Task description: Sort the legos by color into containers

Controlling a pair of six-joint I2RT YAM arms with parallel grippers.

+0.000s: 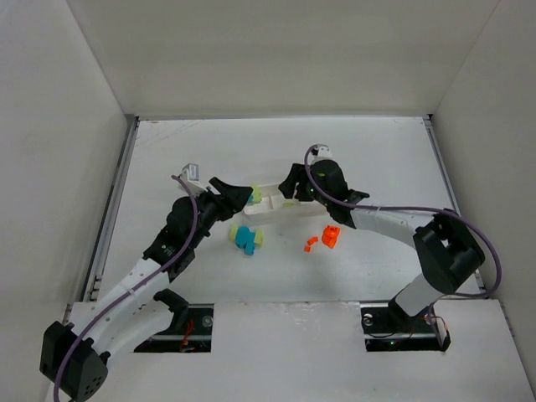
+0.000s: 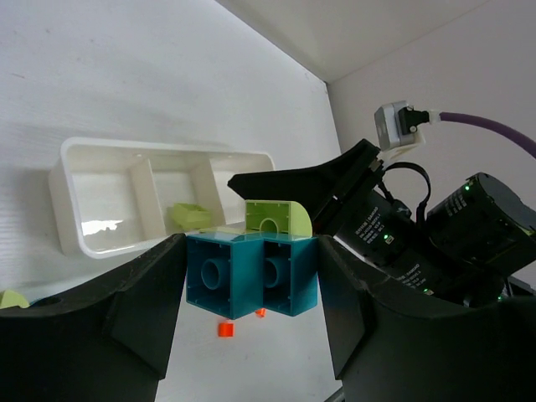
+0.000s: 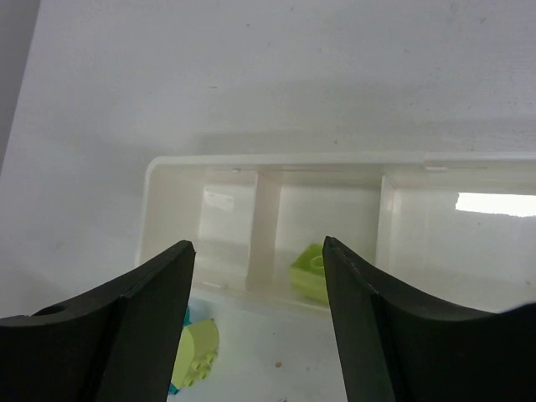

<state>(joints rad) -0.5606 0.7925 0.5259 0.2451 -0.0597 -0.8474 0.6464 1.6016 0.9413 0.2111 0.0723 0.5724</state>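
My left gripper (image 2: pixel 251 280) is shut on a cyan-blue lego pair (image 2: pixel 219 272) with a yellow-green rounded lego (image 2: pixel 276 219) stuck on top, held above the table near the white tray (image 2: pixel 84 243). In the top view the left gripper (image 1: pixel 249 196) is at the tray's left end. My right gripper (image 3: pixel 260 318) hangs open over the tray's (image 3: pixel 276 159) near wall with nothing between its fingers. One yellow-green lego (image 3: pixel 311 272) lies in the middle container. A blue and yellow-green cluster (image 1: pixel 246 239) and orange-red legos (image 1: pixel 331 236) lie on the table.
The right arm (image 2: pixel 435 234) sits close beside my left gripper's right finger. Both grippers crowd the tray (image 1: pixel 272 208) from opposite sides. A small orange-red piece (image 1: pixel 311 244) lies near the bigger one. White walls enclose the table.
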